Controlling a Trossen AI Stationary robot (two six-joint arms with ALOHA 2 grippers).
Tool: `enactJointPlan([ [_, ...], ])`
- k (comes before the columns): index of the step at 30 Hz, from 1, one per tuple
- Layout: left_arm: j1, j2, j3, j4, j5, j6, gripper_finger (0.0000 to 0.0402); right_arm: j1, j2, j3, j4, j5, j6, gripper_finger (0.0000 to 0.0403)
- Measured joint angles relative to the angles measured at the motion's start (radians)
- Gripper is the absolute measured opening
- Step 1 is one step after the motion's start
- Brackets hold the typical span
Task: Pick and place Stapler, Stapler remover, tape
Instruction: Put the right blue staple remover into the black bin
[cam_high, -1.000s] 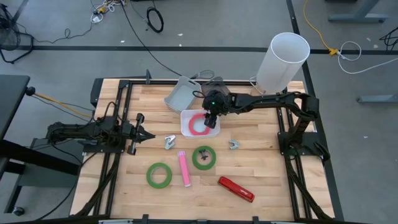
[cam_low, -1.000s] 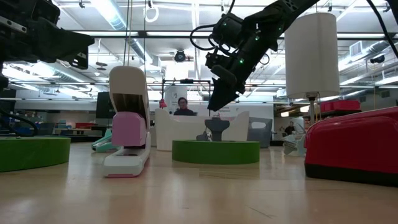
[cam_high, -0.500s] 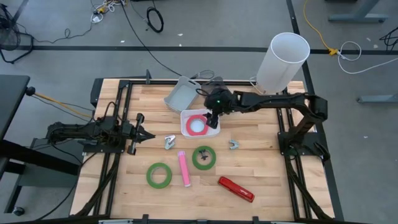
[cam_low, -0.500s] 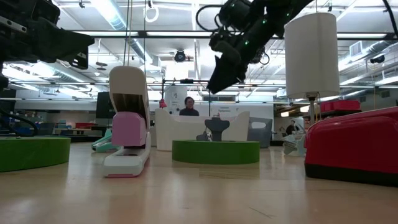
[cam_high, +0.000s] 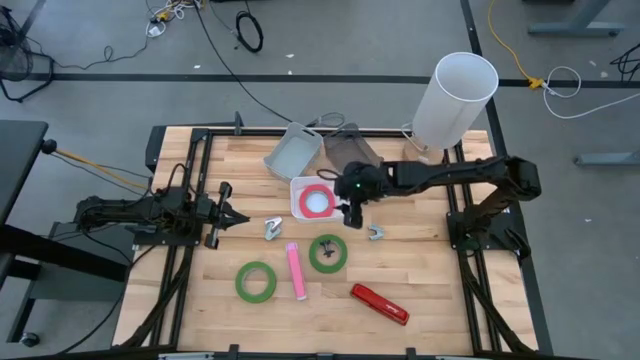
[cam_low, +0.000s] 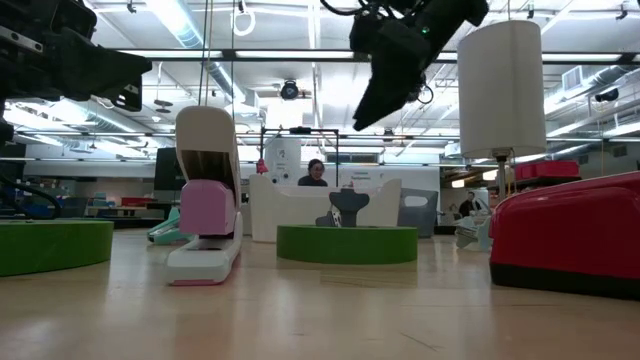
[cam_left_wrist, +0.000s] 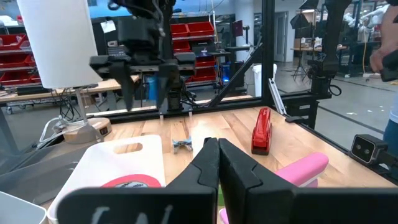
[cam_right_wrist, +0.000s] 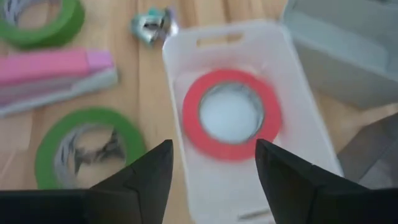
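Observation:
The red tape (cam_high: 317, 200) lies flat in the white tray (cam_high: 300, 185); it also shows in the right wrist view (cam_right_wrist: 231, 114). My right gripper (cam_high: 350, 207) is open and empty, up in the air over the tray's right edge (cam_right_wrist: 214, 180). One green tape (cam_high: 328, 253) has a small dark thing inside its ring; the other green tape (cam_high: 256, 281) lies nearer the front. The pink stapler (cam_high: 294, 270) lies between them, and the red stapler (cam_high: 379, 304) is near the front. Two staple removers (cam_high: 273, 229) (cam_high: 376, 232) lie mid-table. My left gripper (cam_high: 228, 213) is shut at the left.
A grey tray (cam_high: 293, 152) leans at the back beside the white tray. A tall white cylinder (cam_high: 455, 100) stands at the back right. Dark frame rails (cam_high: 190, 250) run along the table's left and right sides. A person shows far off in the room (cam_low: 316, 172).
My right gripper has risen from just over the white tray and gone a little toward the table's right and near edges. The red tape has stayed flat in the tray and now shows whole.

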Motion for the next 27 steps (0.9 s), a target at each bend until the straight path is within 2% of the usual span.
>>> enactJointPlan([
  [17, 0.000, 0.000, 0.000, 0.000, 0.000, 0.000, 0.0007, 0.024, -0.019, 0.000, -0.407, 0.003, 0.070, 0.0226],
  [22, 0.000, 0.000, 0.000, 0.000, 0.000, 0.000, 0.0007, 0.024, -0.020, -0.006, -0.444, 0.001, 0.087, 0.0226],
  [27, 0.000, 0.000, 0.000, 0.000, 0.000, 0.000, 0.0007, 0.024, -0.020, -0.079, -0.407, -0.031, 0.086, 0.0226],
])
